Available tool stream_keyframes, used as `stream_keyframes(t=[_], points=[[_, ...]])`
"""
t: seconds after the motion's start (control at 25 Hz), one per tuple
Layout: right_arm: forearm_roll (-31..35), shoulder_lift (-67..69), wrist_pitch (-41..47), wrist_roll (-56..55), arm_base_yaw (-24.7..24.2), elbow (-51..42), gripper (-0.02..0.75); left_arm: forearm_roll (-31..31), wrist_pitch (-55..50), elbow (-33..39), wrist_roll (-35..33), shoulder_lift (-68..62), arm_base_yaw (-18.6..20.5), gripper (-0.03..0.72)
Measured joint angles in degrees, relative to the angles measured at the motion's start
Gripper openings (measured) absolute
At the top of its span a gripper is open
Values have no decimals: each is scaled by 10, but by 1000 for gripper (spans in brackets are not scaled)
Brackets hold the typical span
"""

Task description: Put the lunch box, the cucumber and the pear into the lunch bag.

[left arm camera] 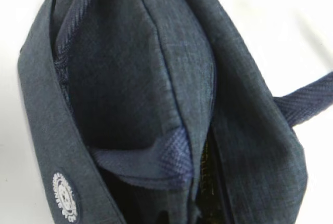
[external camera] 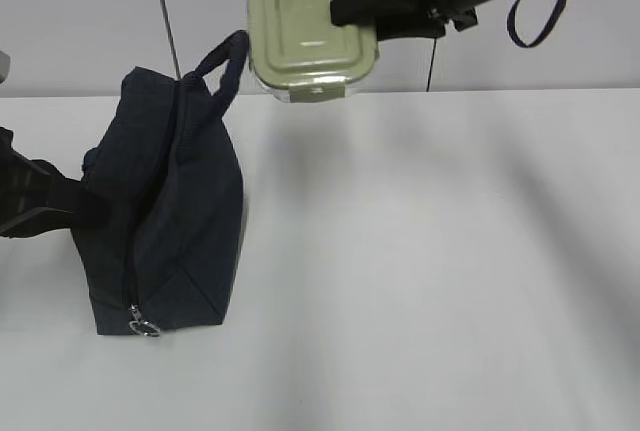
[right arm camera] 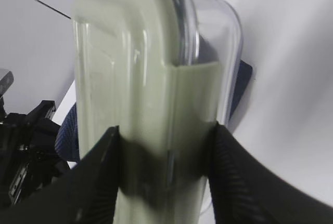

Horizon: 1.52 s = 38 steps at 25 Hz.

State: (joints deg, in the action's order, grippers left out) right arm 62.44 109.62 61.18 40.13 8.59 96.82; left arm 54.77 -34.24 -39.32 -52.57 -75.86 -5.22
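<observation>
My right gripper [external camera: 375, 13] is shut on the lunch box [external camera: 305, 21], a clear container with a sage-green lid, and holds it high in the air, above and to the right of the lunch bag [external camera: 180, 221]. In the right wrist view the black fingers [right arm camera: 99, 172] clamp the lunch box [right arm camera: 130, 78] from both sides. The dark navy bag stands on the table at the left. My left gripper [external camera: 95, 209] meets its left side and seems to pinch the fabric. The bag [left arm camera: 130, 68] fills the left wrist view; my fingers are hidden there. The cucumber and pear are out of view.
The white table [external camera: 430, 251] stretches right of the bag. The bag's loop handle [external camera: 225, 66] sticks up towards the box. Its silver zipper pull [external camera: 145, 328] hangs at the near bottom corner. A thin rod [external camera: 165, 11] stands behind; a dark cable [external camera: 535, 21] hangs from the right arm.
</observation>
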Motion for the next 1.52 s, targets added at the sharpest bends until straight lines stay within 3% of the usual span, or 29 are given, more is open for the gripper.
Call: stream_keyframes(t=[0.2, 0.4, 0.52, 0.6, 0.84, 0.92, 1.08, 1.16, 1.32, 1.52], points=[[-71, 0, 23, -60, 22, 76, 354, 0, 0, 0, 0, 0, 0, -15], [-201, -1, 43, -134, -28, 92, 354, -1, -1, 0, 0, 0, 0, -15], [-179, 1, 67, -116, -54, 85, 354, -1, 1, 0, 0, 0, 0, -15], [-136, 1, 66, -92, -23, 84, 354, 0, 2, 0, 0, 0, 0, -15], [-52, 46, -6, -46, 150, 84, 354, 1, 3, 0, 0, 0, 0, -15], [-35, 69, -33, -33, 178, 84, 354, 1, 3, 0, 0, 0, 0, -15], [-30, 96, -64, -23, 187, 84, 354, 0, 4, 0, 0, 0, 0, -15], [-70, 102, -66, -50, 187, 84, 354, -2, 4, 0, 0, 0, 1, -15], [-236, 118, -63, -144, 186, 85, 354, -2, 3, 0, 0, 0, 1, -15], [-284, 141, -74, -186, 200, 86, 354, 0, -1, 0, 0, 0, 1, -15]])
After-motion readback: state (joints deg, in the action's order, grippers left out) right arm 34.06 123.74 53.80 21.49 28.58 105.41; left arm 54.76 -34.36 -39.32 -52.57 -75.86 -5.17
